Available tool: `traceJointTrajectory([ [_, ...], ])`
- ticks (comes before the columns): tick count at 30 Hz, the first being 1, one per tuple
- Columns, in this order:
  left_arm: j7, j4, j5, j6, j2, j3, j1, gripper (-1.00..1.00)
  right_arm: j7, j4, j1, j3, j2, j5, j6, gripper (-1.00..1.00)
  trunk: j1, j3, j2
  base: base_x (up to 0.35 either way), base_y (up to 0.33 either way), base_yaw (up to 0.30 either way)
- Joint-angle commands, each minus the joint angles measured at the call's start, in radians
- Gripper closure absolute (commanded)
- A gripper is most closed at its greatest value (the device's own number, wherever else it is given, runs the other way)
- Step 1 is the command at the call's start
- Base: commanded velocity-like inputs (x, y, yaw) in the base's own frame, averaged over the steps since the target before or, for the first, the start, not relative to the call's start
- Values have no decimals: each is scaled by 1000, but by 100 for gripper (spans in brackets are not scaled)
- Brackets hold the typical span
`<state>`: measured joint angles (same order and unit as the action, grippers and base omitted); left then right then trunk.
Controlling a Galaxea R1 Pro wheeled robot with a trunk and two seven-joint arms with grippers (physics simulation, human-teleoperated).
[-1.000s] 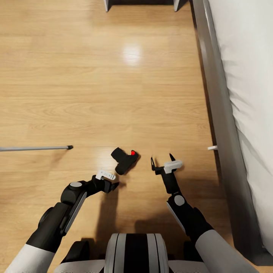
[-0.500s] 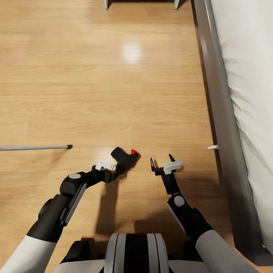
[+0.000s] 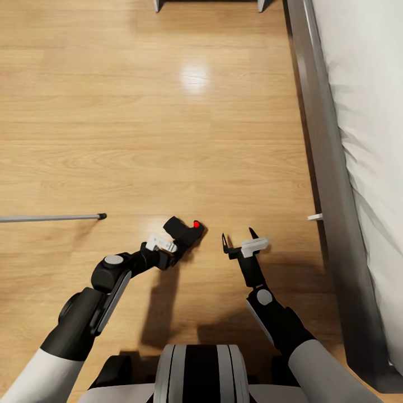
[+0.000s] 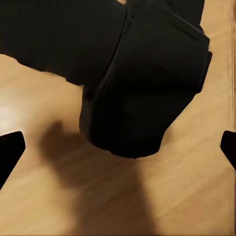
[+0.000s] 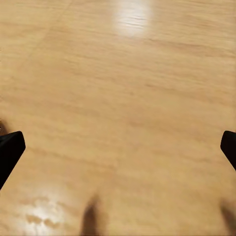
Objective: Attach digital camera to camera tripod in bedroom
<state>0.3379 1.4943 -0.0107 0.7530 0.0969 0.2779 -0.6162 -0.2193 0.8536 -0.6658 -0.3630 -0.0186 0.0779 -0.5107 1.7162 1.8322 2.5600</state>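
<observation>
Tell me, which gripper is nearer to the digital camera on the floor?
Left. The left gripper is right at the digital camera, its open fingers on either side of the body. The right gripper hangs open beside it, clearly apart.

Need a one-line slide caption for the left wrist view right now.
Left pincer open, its fingertips wide apart, closing in on the black digital camera lying on the light wood floor.
</observation>
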Motion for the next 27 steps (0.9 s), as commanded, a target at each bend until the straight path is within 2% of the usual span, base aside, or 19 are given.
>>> traceJointTrajectory([
  [1,3,2,-2,5,1,6,-1,-100,-9,-1,0,-3,0,8,-1,-100,0,0,0,0,0,0],
  [4,3,4,-2,3,3,33,0,-100,-9,-1,0,-5,0,9,-2,-100,0,0,0,0,0,0],
  [8,2,0,-1,2,3,47,0,-100,-9,-1,-1,-6,0,9,-2,-100,0,0,0,0,0,0],
  [16,2,-25,-1,-9,0,55,0,-100,-9,-1,-1,-7,0,9,-2,-100,0,0,0,0,0,0],
  [27,0,-58,1,-17,0,48,0,-100,-9,-1,-1,-7,0,9,-1,-100,0,0,0,0,0,0],
])
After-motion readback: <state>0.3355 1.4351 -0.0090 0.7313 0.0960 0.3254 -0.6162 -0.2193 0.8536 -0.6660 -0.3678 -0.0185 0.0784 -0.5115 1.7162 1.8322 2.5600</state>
